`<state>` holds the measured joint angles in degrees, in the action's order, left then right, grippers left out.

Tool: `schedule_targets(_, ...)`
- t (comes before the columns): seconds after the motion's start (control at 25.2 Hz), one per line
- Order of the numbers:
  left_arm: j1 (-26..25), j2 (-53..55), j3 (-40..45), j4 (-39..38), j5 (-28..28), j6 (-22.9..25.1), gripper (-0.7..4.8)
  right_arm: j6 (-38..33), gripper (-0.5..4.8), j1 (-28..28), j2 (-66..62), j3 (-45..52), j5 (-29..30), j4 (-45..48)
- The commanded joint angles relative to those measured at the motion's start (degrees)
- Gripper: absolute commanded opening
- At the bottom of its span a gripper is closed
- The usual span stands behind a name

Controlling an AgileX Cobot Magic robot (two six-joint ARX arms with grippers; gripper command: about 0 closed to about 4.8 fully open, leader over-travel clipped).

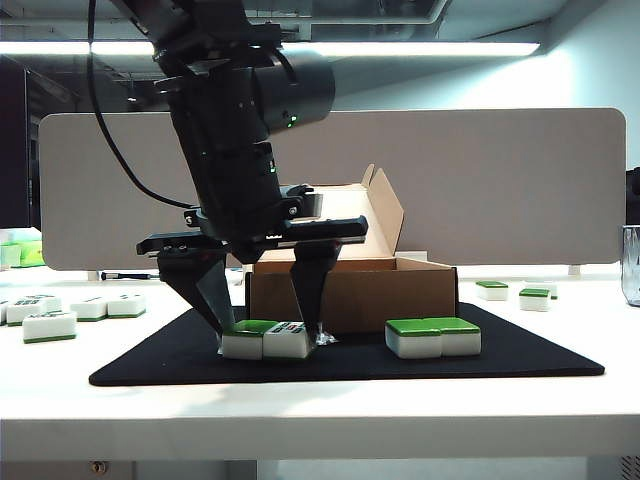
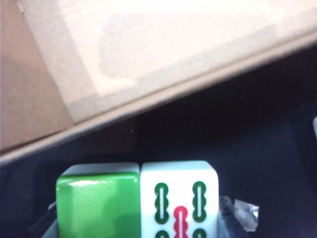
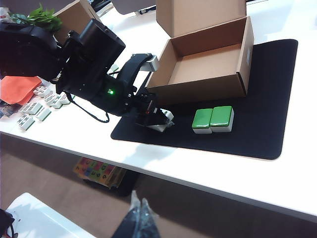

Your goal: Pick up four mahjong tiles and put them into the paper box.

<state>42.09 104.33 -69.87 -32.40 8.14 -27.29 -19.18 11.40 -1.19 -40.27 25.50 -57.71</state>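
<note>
Left gripper [image 1: 262, 325] spread astride tile pair [image 1: 266, 339] near mat [image 1: 520, 350] front edge; right gripper [image 3: 140, 208] clenched, far off.

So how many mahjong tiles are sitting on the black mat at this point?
4. Two side by side between the left gripper's open fingers: green-back tile and face-up tile. Two more green-backed, touching, to the right: and. Paper box looks empty.

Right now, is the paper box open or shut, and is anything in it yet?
Open and empty. The paper box has its lid standing up, and the right wrist view shows a bare inside floor. All four mahjong tiles sit outside on the black mat.
</note>
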Motion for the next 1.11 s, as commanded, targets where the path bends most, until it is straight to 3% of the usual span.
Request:
schedule_targets(0.04,0.0,0.0,0.4,-1.8,-2.2,0.5,2.37,0.2,-0.01,0.0,0.0,-0.2,-0.1,0.9)
schedule_targets(0.28,0.0,-4.8,0.3,-1.8,-7.5,0.4,2.37,0.2,-0.01,0.0,0.0,-0.2,-0.1,0.9)
schedule_targets(0.59,0.0,-9.8,-2.6,-2.9,-8.3,0.4,2.37,0.2,-0.01,0.0,0.0,-0.2,-0.1,0.9)
schedule_targets(0.79,0.0,-9.7,-7.3,-0.3,-2.2,5.3,2.37,0.2,-0.01,0.0,0.0,-0.2,-0.1,0.7)
schedule_targets(0.87,-0.4,-9.7,-8.2,4.2,2.3,10.0,2.37,0.2,-0.01,0.0,0.0,-0.2,-0.1,0.5)
schedule_targets(1.11,-3.9,-6.7,-8.2,9.6,2.8,11.0,2.38,0.2,-0.01,0.0,0.0,-0.2,-0.1,0.5)
